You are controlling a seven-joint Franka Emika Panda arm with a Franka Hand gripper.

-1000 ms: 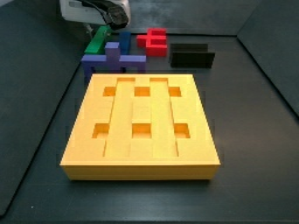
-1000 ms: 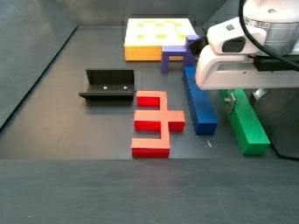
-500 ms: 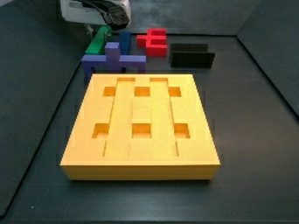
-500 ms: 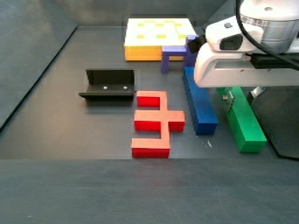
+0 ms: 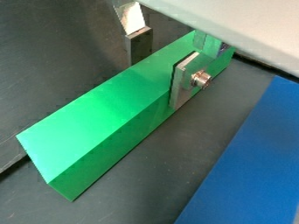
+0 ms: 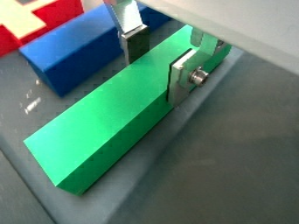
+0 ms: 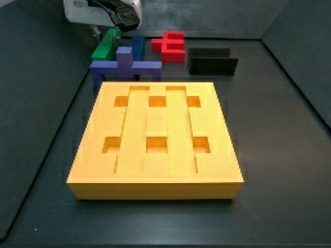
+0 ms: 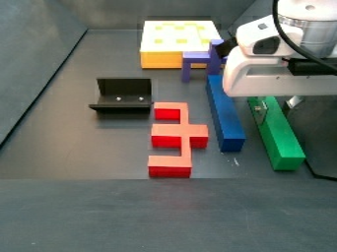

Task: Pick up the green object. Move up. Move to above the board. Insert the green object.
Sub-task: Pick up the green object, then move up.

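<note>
The green object (image 8: 279, 143) is a long bright-green bar lying on the dark floor beside a blue bar (image 8: 224, 113), far from the board (image 7: 162, 165). My gripper (image 8: 270, 103) stands over the bar's middle. In both wrist views the gripper (image 5: 160, 77) (image 6: 158, 72) straddles the green object (image 5: 105, 122) (image 6: 105, 131) across its width, one silver finger flat against its side face and the dark pad of the other at its opposite edge. The jaws are shut on it. In a side view much of the bar shows under the gripper (image 7: 114, 24).
The blue bar (image 6: 70, 52) runs parallel and close to the green one. A red block (image 8: 171, 138) and the black fixture (image 8: 125, 95) lie further out. A blue-purple cross block (image 7: 126, 63) sits between the bars and the board (image 8: 178, 39).
The gripper body has shifted slightly in the side views. The green bar lies in much the same place.
</note>
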